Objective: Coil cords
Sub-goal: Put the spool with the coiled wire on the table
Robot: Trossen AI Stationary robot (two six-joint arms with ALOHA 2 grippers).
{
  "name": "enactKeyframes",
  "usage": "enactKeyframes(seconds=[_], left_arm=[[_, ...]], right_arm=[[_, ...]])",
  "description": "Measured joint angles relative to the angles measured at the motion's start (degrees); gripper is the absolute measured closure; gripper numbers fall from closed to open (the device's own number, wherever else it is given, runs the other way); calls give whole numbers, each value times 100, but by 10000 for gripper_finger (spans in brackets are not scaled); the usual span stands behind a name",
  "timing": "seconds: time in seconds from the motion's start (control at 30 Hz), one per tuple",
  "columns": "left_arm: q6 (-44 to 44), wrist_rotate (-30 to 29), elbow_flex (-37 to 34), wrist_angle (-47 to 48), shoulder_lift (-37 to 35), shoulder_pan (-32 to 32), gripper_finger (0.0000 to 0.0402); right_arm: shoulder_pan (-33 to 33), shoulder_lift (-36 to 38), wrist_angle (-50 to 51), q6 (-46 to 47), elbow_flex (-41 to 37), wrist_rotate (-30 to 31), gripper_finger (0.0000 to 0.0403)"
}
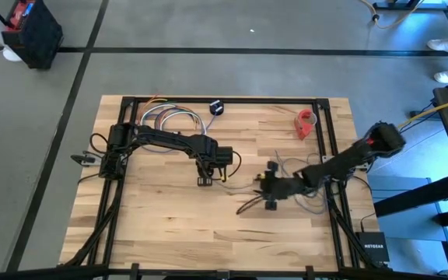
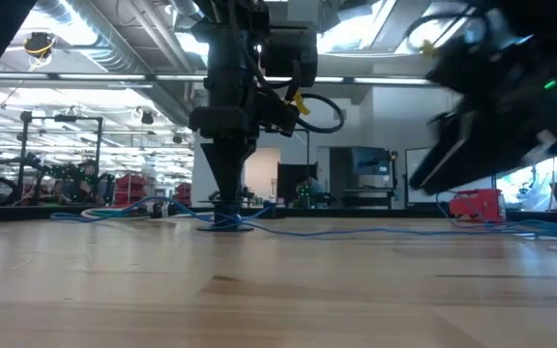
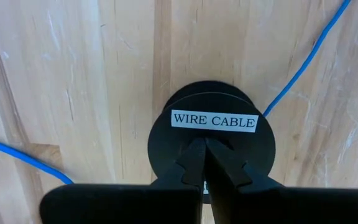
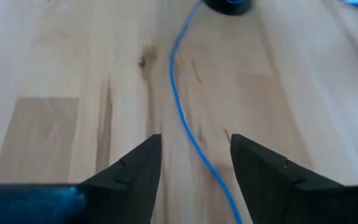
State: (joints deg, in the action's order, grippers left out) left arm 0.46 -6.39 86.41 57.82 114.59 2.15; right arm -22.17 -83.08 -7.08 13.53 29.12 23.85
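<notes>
The cord is a thin blue cable point(image 4: 179, 106) lying slack on the wooden table, ending in a black round disc point(image 3: 166, 143) labelled "WIRE CABLE". My left gripper point(image 3: 204, 144) stands over the disc at the table's middle point(image 1: 204, 180), pointing straight down, shut. My right gripper point(image 4: 196, 155) hovers low to the right of it point(image 1: 261, 190), slanting down, open. Its fingers stand on either side of a stretch of the cable without touching it. In the low view the cable point(image 2: 375, 230) trails along the table from the disc point(image 2: 225, 220). My left gripper presses its shut fingertips point(image 3: 194, 152) down on the top face of the disc point(image 3: 213, 138), just beside the white label. The fingers come from above, pointing down. The disc lies flat on the table, with the cable leaving it on two sides.
A bundle of multicoloured looped wires point(image 1: 169, 118) and a separate black disc point(image 1: 216, 107) lie near the far edge. A red object point(image 1: 306, 123) sits at the far right. Black frame rails point(image 1: 329, 140) run along the table's edges. Bare wood lies toward the near edge.
</notes>
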Motion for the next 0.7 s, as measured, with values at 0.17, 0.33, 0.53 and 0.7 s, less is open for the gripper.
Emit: enactKeyframes(seconds=[0.17, 0.33, 0.53, 0.7], left_arm=[[143, -1, 2, -41, 0, 0, 398], [143, -2, 2, -46, 0, 0, 398], [143, -2, 4, -62, 0, -1, 398], [142, -1, 4, -96, 0, -2, 398]], right_arm=[[617, -923, -1207, -641, 2, -735, 205], [927, -1482, -1795, -648, 11, -1212, 205], [945, -1669, -1802, -773, 31, -1225, 242], [941, -1673, -1740, -802, 31, -1552, 350]])
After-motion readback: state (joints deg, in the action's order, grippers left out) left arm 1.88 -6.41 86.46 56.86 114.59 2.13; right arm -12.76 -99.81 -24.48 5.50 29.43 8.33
